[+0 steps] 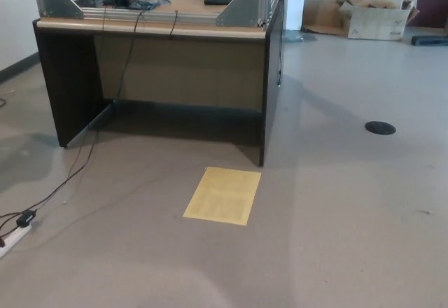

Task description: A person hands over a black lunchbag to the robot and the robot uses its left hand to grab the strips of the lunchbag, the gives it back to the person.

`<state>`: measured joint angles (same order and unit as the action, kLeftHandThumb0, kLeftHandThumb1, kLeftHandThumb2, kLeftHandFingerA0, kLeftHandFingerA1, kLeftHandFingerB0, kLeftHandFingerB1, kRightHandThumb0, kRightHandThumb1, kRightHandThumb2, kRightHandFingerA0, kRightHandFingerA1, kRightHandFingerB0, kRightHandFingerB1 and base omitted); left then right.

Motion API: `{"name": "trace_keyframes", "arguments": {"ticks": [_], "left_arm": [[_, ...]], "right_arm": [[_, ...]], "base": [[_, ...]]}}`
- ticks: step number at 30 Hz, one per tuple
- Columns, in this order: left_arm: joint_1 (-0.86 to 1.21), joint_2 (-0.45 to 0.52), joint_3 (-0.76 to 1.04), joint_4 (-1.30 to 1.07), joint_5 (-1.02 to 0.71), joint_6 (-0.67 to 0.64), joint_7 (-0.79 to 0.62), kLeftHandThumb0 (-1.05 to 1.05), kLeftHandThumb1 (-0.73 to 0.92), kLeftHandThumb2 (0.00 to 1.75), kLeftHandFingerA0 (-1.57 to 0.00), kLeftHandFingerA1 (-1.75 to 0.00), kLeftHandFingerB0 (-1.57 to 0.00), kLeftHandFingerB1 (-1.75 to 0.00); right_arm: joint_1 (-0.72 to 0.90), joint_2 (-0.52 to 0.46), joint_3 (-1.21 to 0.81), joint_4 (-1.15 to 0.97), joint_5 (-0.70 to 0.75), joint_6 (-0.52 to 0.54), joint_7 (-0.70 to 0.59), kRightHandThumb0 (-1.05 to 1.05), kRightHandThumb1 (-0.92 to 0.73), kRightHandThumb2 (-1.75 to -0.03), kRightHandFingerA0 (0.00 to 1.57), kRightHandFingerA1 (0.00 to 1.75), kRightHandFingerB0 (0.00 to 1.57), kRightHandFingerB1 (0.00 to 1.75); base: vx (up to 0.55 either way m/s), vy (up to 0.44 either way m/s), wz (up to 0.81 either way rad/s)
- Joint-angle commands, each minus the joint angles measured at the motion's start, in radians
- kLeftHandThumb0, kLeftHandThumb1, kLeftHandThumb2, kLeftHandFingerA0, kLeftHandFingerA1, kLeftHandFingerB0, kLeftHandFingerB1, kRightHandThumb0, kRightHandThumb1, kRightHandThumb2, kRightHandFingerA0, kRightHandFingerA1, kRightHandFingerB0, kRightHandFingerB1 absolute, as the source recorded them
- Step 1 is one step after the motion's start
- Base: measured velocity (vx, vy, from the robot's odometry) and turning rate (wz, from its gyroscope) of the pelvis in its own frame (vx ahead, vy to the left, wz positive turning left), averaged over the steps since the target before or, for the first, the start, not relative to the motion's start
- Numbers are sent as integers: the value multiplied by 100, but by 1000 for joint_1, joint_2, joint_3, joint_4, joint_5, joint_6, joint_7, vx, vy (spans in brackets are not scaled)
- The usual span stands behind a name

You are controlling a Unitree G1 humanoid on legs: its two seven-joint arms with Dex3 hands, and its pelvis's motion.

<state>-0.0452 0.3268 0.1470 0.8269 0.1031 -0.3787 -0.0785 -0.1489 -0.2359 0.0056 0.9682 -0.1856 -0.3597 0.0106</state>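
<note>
Since neither of our hands shows in the head view, we cannot tell whether their fingers are open, closed or holding anything, and the black lunchbag and the person who should pass it are likewise out of sight. Starting at the left, a white power strip [14, 238] lies on the floor [336, 252] with a black cable [77, 171] running up toward the desk [150, 28], likely feeding the equipment on top. That desk stands across the upper left and middle, a metal frame [241, 7] and a tangle of blue wires [147, 0] sitting on it. Just in front of it, a yellow sheet [222, 195] lies flat on the floor, perhaps as a standing marker, though we only guess. Further right sits a round black floor plate [380, 127], and a cardboard box [378, 21] rests against the far wall. We judge the handover not yet begun
</note>
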Motion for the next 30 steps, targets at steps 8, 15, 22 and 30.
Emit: {"name": "trace_keyframes", "arguments": {"ticks": [8, 15, 22, 30], "left_arm": [[0, 59, 40, 30, -80, -227, -103, -34, 31, 89, 0, -48, 0, -48], [-6, 60, 48, 65, -87, -276, -113, -34, 30, 88, -1, -49, 0, -48], [-23, 63, 45, 78, -94, -301, -137, -59, 53, 57, -14, -32, -10, -25], [-33, 65, 41, 77, -90, -303, -139, -64, 40, 74, -5, -41, -2, -29]], "right_arm": [[-20, -44, -20, 81, 1, -251, -49, -74, -81, -64, 43, 43, 34, 38], [-33, -43, -14, 123, -7, -289, -64, -76, -81, -64, 45, 44, 35, 38], [-51, -40, -13, 141, -4, -294, -66, -75, -81, -64, 43, 43, 34, 38], [-56, -41, -16, 142, 0, -308, -69, -74, -81, -64, 44, 44, 35, 38]], "base": [[0, 0, 0], [0, 0, 0], [0, 0, 0], [0, 0, 0]]}}
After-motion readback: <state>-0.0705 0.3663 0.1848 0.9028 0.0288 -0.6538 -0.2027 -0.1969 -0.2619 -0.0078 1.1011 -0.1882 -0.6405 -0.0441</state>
